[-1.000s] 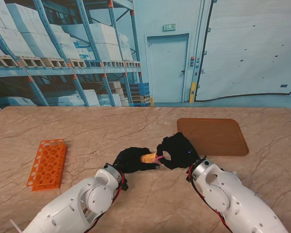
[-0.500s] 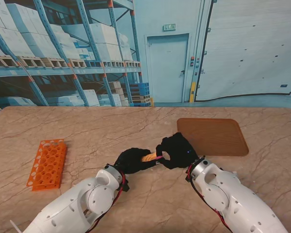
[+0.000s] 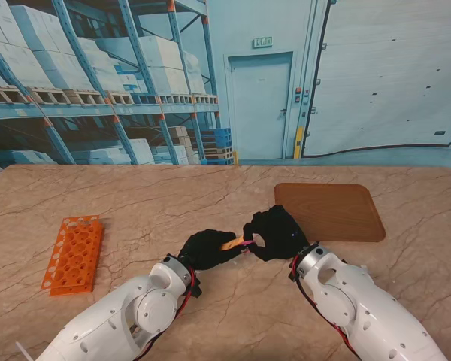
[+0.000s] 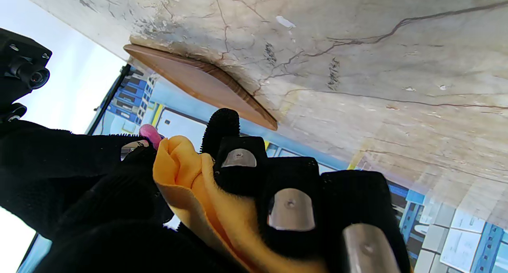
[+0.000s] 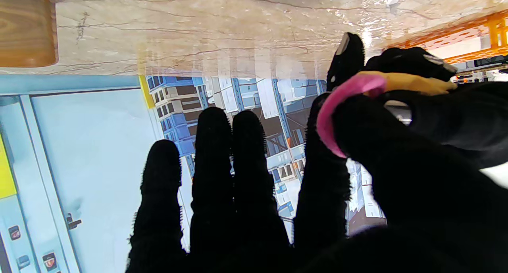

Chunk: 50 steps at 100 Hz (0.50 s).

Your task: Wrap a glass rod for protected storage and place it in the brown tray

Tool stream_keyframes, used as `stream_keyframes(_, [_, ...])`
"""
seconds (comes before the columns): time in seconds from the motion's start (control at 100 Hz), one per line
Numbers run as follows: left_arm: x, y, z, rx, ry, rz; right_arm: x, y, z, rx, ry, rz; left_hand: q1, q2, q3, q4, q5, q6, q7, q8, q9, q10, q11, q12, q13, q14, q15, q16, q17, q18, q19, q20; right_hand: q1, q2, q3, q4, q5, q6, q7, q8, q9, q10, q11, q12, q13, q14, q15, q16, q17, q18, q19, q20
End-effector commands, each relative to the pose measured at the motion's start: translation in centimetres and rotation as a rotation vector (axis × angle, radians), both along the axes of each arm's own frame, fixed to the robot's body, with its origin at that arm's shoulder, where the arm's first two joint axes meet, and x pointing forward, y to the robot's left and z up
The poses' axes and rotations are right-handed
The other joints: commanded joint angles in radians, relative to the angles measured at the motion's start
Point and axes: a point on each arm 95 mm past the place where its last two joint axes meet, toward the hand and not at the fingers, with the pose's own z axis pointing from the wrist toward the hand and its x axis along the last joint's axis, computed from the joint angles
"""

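On the marbled counter (image 3: 173,195), the brown tray (image 3: 331,210) lies toward the far right edge, an orange rack (image 3: 74,253) near the left. Mid-counter the left hand (image 3: 204,249) is clamped on a yellow cloth bundle (image 3: 229,244), presumably wrapping the unseen glass rod. The right hand (image 3: 274,233) pinches a pink band (image 5: 337,106) at the bundle's end. Glass is stiff and brittle, the cloth soft: best gripped gently mid-length.

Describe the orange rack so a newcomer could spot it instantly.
On the marble table, look to the left side, well away from the flat brown wooden tray on the right. The orange plastic test-tube rack lies there alone, the only bright orange thing with a grid of round holes.
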Motion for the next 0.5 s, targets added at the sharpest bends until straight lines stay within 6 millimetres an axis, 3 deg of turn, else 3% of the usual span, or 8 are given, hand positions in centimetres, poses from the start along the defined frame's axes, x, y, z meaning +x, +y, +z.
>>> stream_keyframes(0.0, [-0.3,-0.5,0.2,-0.019,-0.003,-0.011,-0.2,0.2,0.0,0.004,-0.004,-0.002,0.054,0.047,-0.004,-0.010,0.000,0.021,0.056,-0.001,0.087,-0.044,0.092,-0.017,0.048,0.048,0.144,-0.006,-0.002,-0.108,0.252,0.036,-0.022,0.031,-0.015,-0.015,-0.001,-0.005,0.007,0.007,0.004,0.016,0.019,0.015,0.015,0.000,0.019,0.014,-0.008,0.018,0.024,0.003])
stream_keyframes(0.16, [-0.4,-0.5,0.3,-0.032,-0.012,-0.015,-0.2,-0.3,0.1,0.003,-0.011,-0.020,0.052,0.037,0.002,0.027,0.019,0.071,0.174,0.072,0.104,-0.041,0.095,-0.024,0.048,0.059,0.148,-0.013,-0.003,-0.090,0.252,0.038,-0.034,0.035,-0.022,-0.011,-0.006,-0.007,0.014,0.017,0.000,0.020,0.019,0.016,0.010,0.002,0.018,0.015,-0.010,0.018,0.024,0.002])
stream_keyframes(0.33, [-0.4,-0.6,0.4,-0.038,-0.018,-0.017,-0.2,-0.8,0.2,0.004,-0.017,-0.037,-0.025,-0.015,0.134,0.115,0.056,0.090,0.238,0.112,0.154,-0.041,0.097,-0.043,0.048,0.068,0.157,-0.022,-0.005,-0.061,0.252,0.049,-0.027,0.034,-0.015,0.004,-0.013,-0.003,0.015,0.022,-0.005,0.021,0.015,0.016,0.003,0.003,0.016,0.015,-0.012,0.016,0.023,0.002])
stream_keyframes(0.49, [-0.4,-0.7,0.4,-0.039,-0.017,-0.020,-0.2,-1.1,0.3,0.003,-0.023,-0.047,-0.037,-0.023,0.156,0.131,0.068,0.095,0.257,0.123,0.170,-0.043,0.099,-0.045,0.048,0.068,0.161,-0.024,-0.005,-0.055,0.252,0.052,-0.018,0.037,-0.005,0.010,-0.024,0.005,0.010,0.022,-0.009,0.021,0.014,0.016,0.000,0.001,0.015,0.015,-0.013,0.014,0.023,0.002])
